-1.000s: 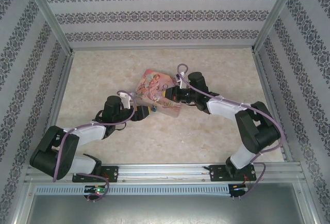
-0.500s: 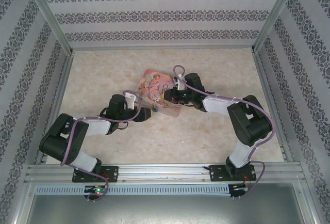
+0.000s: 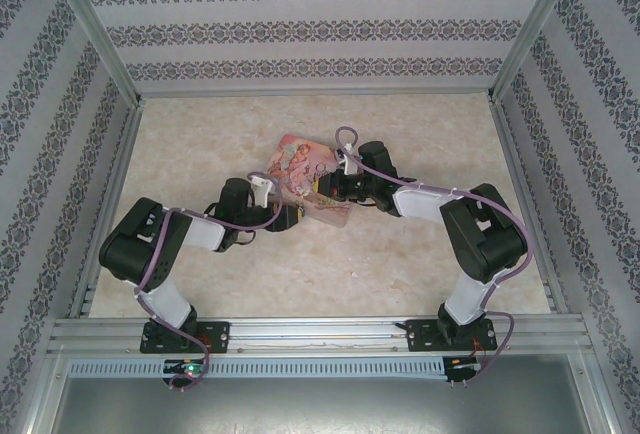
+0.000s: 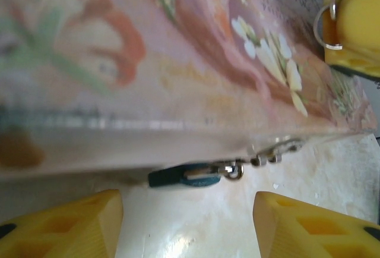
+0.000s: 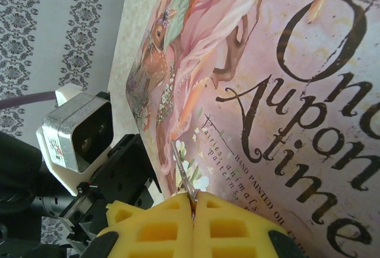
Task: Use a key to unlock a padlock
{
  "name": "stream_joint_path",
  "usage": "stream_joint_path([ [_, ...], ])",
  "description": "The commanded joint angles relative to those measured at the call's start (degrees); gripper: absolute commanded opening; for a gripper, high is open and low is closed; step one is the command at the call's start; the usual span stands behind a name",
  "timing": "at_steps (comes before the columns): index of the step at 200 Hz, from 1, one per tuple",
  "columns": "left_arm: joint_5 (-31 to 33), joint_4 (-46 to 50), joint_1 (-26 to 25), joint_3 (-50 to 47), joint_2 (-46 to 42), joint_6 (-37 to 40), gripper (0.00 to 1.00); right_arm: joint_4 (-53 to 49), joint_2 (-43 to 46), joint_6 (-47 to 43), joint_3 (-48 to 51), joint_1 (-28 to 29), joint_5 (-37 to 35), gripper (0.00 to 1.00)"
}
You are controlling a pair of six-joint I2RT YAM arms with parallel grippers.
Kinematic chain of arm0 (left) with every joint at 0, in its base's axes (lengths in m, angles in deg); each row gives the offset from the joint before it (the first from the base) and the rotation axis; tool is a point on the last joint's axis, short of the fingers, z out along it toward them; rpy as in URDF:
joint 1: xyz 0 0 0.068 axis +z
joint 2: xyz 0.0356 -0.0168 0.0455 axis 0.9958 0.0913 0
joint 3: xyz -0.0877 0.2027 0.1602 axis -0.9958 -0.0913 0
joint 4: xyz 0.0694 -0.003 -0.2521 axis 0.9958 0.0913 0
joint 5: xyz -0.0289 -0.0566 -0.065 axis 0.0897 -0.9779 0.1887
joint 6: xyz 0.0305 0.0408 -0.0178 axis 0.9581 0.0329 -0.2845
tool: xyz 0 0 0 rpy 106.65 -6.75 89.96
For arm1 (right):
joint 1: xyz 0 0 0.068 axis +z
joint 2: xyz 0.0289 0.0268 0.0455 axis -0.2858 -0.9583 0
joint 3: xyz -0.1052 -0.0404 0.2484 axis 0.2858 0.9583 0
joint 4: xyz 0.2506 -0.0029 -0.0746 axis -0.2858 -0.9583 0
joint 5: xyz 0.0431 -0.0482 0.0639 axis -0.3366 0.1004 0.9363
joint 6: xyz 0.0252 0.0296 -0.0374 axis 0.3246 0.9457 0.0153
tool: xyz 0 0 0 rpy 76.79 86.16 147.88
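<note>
So the left gripper (image 4: 187,217) is spread wide with nothing in it. The little teal padlock (image 4: 184,178) hangs just past its fingers, from the clasp on the near side of the pink tin (image 3: 300,169), which sits around the table's middle. The right gripper (image 5: 194,201) is pinched tight on a thin silver key (image 5: 183,172), over the tin's lid by its near edge.

The left arm (image 3: 200,234) and the right arm (image 3: 420,201) are each built of glossy black joints and white shells, with thin purple cables (image 3: 342,137) looping along them. The left gripper (image 4: 187,198) and the right gripper (image 5: 193,201) have yellow fingers (image 5: 154,231) moulded with square hollows. A white and grey camera block (image 5: 77,130) is mounted on the left wrist.
</note>
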State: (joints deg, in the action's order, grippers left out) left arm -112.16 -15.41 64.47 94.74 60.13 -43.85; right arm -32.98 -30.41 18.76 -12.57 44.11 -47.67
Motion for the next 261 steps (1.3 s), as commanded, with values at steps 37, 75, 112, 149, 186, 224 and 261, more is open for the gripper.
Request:
stream_joint_path([
  [37,0.16,-2.76,-1.45,3.19,3.13,3.35,0.57,-6.20,-2.37,-2.09,0.73,0.62,-0.90,0.00],
  [75,0.47,-2.32,-2.50,4.17,3.93,3.15,0.56,-6.33,-2.46,-2.15,0.59,0.71,-0.90,0.00],
  [112,1.96,-2.17,-3.81,3.83,3.67,3.51,0.54,-6.42,-2.53,-2.20,0.59,0.69,-0.77,0.00],
  [149,2.59,-2.23,-4.64,4.16,3.49,3.13,0.51,-6.59,-2.54,-2.29,0.55,0.71,-0.72,0.00],
  [186,4.39,-1.75,-5.86,4.45,3.01,3.46,0.50,-6.72,-2.54,-2.37,0.59,0.79,-0.69,0.00],
  [224,5.43,-1.27,-6.81,4.96,2.69,3.50,0.49,-6.77,-2.44,-2.35,0.68,0.82,-0.72,0.00],
  [261,5.69,-0.76,-7.40,5.61,2.41,3.50,0.48,-6.86,-2.46,-2.53,0.77,0.88,-0.72,0.00],
])
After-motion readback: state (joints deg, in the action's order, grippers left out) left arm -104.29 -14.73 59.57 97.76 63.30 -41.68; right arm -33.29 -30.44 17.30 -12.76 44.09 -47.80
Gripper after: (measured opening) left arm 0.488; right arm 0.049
